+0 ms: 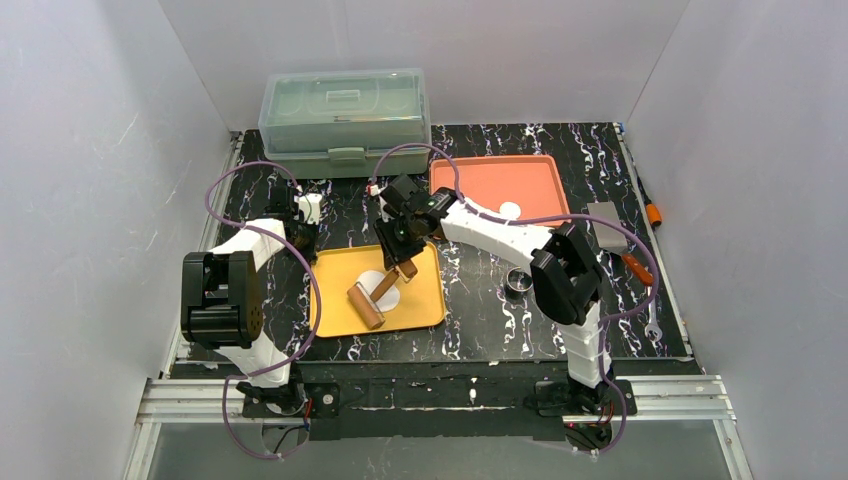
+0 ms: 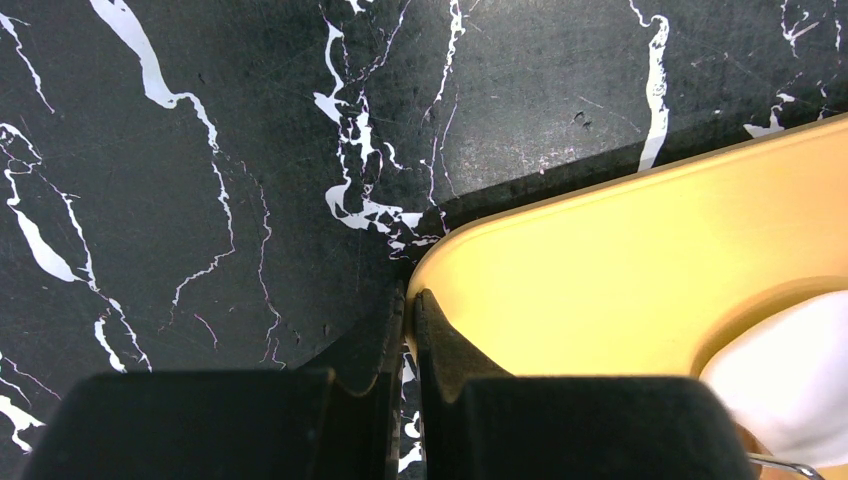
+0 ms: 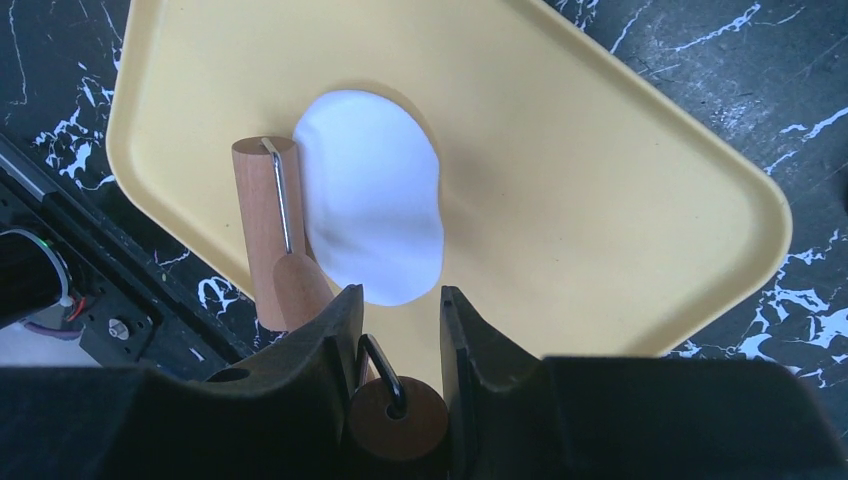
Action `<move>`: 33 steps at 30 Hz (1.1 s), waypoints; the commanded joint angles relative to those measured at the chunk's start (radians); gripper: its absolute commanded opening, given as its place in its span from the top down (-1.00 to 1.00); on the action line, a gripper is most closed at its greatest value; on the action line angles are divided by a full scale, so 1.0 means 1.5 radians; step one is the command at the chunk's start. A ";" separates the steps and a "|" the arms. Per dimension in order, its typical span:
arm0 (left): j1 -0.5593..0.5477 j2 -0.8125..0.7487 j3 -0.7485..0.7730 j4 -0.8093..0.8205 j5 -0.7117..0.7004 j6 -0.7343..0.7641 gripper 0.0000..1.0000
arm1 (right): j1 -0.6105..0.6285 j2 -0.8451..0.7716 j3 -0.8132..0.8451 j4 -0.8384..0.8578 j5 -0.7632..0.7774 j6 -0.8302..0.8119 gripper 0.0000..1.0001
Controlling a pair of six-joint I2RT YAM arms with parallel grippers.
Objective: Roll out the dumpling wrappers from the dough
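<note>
The dough (image 1: 381, 288) (image 3: 372, 195) lies as a flat white oval sheet on the yellow tray (image 1: 428, 303) (image 3: 600, 150). A wooden rolling pin (image 1: 366, 305) (image 3: 265, 220) rests its roller at the sheet's edge. My right gripper (image 1: 405, 250) (image 3: 398, 295) is shut on the pin's round handle end (image 3: 398, 420). My left gripper (image 1: 303, 232) (image 2: 409, 297) is shut on the tray's corner rim (image 2: 440, 265), one finger inside and one outside. One small round dumpling wrapper (image 1: 509, 210) lies on the orange tray (image 1: 470, 185).
A clear lidded box (image 1: 345, 120) stands at the back. A small metal ring (image 1: 517, 283) sits right of the yellow tray. A grey block (image 1: 603, 215), an orange-handled tool (image 1: 636, 265) and a wrench (image 1: 652, 325) lie along the right edge.
</note>
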 commanded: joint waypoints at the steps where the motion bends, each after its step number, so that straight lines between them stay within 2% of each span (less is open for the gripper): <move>1: -0.004 0.011 -0.022 -0.034 0.026 0.008 1.00 | 0.004 0.010 -0.007 -0.014 0.048 -0.023 0.97; 5: -0.004 0.009 -0.024 -0.035 0.025 0.008 1.00 | -0.022 0.012 0.029 -0.071 0.067 -0.044 0.97; 9: -0.004 0.009 -0.024 -0.033 0.025 0.009 1.00 | -0.044 -0.014 0.039 -0.053 0.076 -0.051 0.97; 12: -0.004 0.015 -0.021 -0.035 0.026 0.008 1.00 | -0.044 0.002 0.054 -0.069 0.057 -0.049 0.97; 22: -0.004 0.017 -0.021 -0.035 0.024 0.009 1.00 | 0.010 0.034 0.001 -0.008 0.019 -0.009 0.97; 26: -0.004 0.015 -0.022 -0.034 0.024 0.009 1.00 | 0.010 0.030 -0.018 0.003 0.019 -0.009 0.97; 33: -0.004 0.017 -0.021 -0.034 0.025 0.008 1.00 | -0.022 0.006 0.022 -0.030 0.051 -0.040 0.97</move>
